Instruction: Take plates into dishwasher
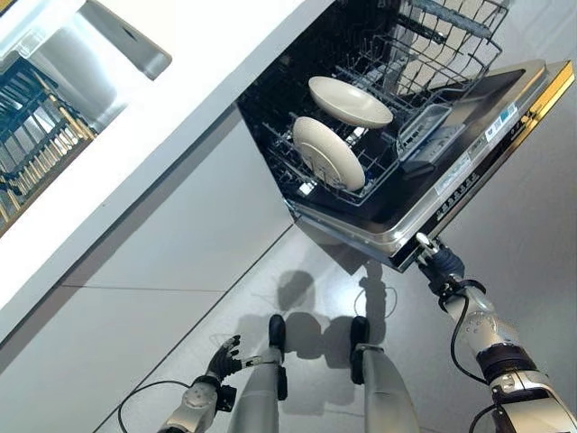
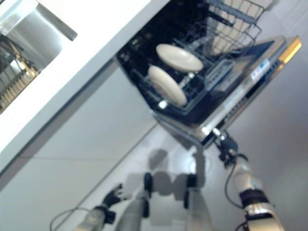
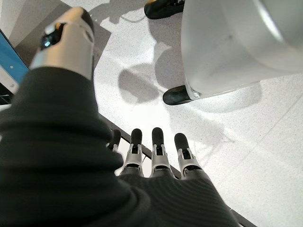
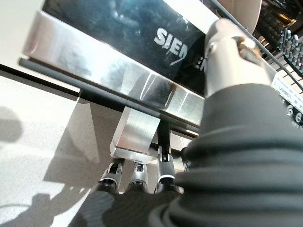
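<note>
Two cream plates stand in the lower rack [image 1: 302, 185] of the open dishwasher: one [image 1: 350, 101] further in, one [image 1: 329, 152] nearer the front. The dishwasher door [image 1: 473, 149] hangs folded down. My right hand [image 1: 439, 264] is at the door's outer edge; in the right wrist view its fingers [image 4: 137, 177] reach straight under the steel door handle [image 4: 135, 137] and its thumb [image 4: 227, 52] lies against the door's front. My left hand [image 1: 224, 356] hangs beside my left leg, fingers [image 3: 158, 146] straight, holding nothing.
The lower wire rack [image 1: 451, 36] stretches beyond the plates. A white counter [image 1: 180, 99] runs across the scene, with a steel sink [image 1: 81, 63] and a dish rack [image 1: 32, 135] set in it. White cabinet fronts [image 1: 180, 244] lie below the counter.
</note>
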`<state>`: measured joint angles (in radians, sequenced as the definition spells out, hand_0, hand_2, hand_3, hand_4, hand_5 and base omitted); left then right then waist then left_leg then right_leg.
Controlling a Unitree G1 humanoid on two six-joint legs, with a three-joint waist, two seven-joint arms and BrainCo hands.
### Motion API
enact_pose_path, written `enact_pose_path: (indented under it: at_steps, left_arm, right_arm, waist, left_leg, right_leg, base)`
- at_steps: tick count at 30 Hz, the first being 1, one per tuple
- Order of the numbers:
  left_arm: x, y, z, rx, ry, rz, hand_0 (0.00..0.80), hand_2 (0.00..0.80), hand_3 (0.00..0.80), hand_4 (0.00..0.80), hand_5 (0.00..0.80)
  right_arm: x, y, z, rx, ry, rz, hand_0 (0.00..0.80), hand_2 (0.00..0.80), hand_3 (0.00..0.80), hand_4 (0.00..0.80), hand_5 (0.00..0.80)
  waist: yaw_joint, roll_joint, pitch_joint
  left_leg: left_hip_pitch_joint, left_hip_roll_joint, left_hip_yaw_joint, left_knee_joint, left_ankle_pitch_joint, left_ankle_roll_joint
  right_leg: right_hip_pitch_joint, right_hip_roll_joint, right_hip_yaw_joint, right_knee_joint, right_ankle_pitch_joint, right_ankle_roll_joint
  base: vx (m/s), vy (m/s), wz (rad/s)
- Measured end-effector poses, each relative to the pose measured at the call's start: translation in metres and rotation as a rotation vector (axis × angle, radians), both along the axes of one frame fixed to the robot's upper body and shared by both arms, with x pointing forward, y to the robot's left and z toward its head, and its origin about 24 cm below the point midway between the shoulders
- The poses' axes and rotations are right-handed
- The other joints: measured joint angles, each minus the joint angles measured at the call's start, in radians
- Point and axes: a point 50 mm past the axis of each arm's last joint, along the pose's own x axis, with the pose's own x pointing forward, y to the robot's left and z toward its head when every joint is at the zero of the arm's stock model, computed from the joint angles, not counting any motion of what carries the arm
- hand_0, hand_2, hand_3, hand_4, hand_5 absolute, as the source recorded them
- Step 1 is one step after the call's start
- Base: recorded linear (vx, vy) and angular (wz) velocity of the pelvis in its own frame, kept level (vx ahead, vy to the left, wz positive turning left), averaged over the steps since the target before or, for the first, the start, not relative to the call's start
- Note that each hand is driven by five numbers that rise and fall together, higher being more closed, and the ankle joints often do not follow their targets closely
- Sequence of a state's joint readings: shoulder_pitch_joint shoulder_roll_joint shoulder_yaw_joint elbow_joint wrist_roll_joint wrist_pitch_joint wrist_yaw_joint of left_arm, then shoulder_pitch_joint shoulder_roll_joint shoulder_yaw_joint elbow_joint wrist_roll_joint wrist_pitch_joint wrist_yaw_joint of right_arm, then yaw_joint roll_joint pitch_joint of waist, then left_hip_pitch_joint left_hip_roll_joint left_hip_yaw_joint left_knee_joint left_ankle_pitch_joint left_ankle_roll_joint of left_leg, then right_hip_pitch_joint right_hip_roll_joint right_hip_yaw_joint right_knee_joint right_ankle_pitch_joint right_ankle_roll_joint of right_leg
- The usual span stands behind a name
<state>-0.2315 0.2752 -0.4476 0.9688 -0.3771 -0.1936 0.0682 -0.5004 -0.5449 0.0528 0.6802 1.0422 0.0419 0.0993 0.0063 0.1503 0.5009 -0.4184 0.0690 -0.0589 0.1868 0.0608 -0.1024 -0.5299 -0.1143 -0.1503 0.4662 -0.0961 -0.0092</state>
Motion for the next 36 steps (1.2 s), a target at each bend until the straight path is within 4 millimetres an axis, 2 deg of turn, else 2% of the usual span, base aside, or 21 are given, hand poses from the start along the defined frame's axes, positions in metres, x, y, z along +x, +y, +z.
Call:
enact_pose_path:
  at_steps: [9, 18, 28, 31, 34, 36]
  left_arm:
    - [-0.003, 0.007, -0.003, -0.005, 0.026, 0.035, 0.0, 0.0, 0.0, 0.0, 0.0]
    - [-0.008, 0.007, -0.007, -0.005, 0.073, 0.018, 0.0, 0.0, 0.0, 0.0, 0.0]
    - [-0.013, 0.012, -0.01, 0.003, 0.103, 0.025, 0.0, 0.0, 0.0, 0.0, 0.0]
    - [-0.013, 0.014, -0.01, 0.013, 0.104, 0.024, 0.0, 0.0, 0.0, 0.0, 0.0]
    - [-0.015, 0.016, -0.011, 0.017, 0.109, 0.031, 0.0, 0.0, 0.0, 0.0, 0.0]
    - [-0.018, 0.02, -0.013, 0.028, 0.124, 0.035, 0.0, 0.0, 0.0, 0.0, 0.0]
  right_arm:
    - [-0.003, -0.001, -0.004, -0.01, 0.016, 0.002, 0.0, 0.0, 0.0, 0.0, 0.0]
    - [-0.001, 0.011, 0.006, -0.065, -0.025, 0.059, 0.0, 0.0, 0.0, 0.0, 0.0]
    - [0.013, 0.041, 0.044, -0.083, -0.174, 0.155, 0.0, 0.0, 0.0, 0.0, 0.0]
    - [0.02, 0.046, 0.06, -0.086, -0.216, 0.17, 0.0, 0.0, 0.0, 0.0, 0.0]
    - [0.024, 0.052, 0.067, -0.113, -0.225, 0.202, 0.0, 0.0, 0.0, 0.0, 0.0]
    - [0.026, 0.072, 0.066, -0.134, -0.225, 0.287, 0.0, 0.0, 0.0, 0.0, 0.0]
  waist:
    - [0.01, -0.002, 0.0]
    - [0.012, -0.007, -0.002]
    - [0.042, -0.032, -0.015]
    - [0.07, -0.041, -0.021]
    - [0.094, -0.047, -0.032]
    - [0.103, -0.062, -0.056]
  left_leg:
    - [0.057, 0.007, -0.002, -0.033, 0.006, 0.0]
    - [0.11, 0.01, -0.003, -0.061, 0.012, 0.005]
    - [0.148, 0.015, -0.007, -0.079, 0.019, 0.0]
    - [0.164, 0.014, -0.012, -0.089, 0.02, 0.0]
    - [0.179, 0.013, -0.015, -0.093, 0.02, 0.0]
    - [0.184, 0.014, -0.016, -0.096, 0.02, 0.001]
  right_leg:
    - [0.081, 0.006, -0.023, -0.07, 0.02, 0.011]
    - [0.166, 0.017, -0.034, -0.154, 0.058, 0.024]
    - [0.232, 0.022, -0.053, -0.216, 0.079, 0.024]
    - [0.254, 0.022, -0.06, -0.228, 0.08, 0.024]
    - [0.281, 0.021, -0.074, -0.243, 0.079, 0.027]
    - [0.309, 0.021, -0.098, -0.264, 0.076, 0.03]
  base:
    - [0.074, 0.006, 0.02]
    - [0.056, -0.001, 0.01]
    - [0.029, -0.002, 0.04]
    - [0.054, -0.003, 0.08]
    - [0.067, -0.008, 0.17]
    - [0.082, -0.02, 0.31]
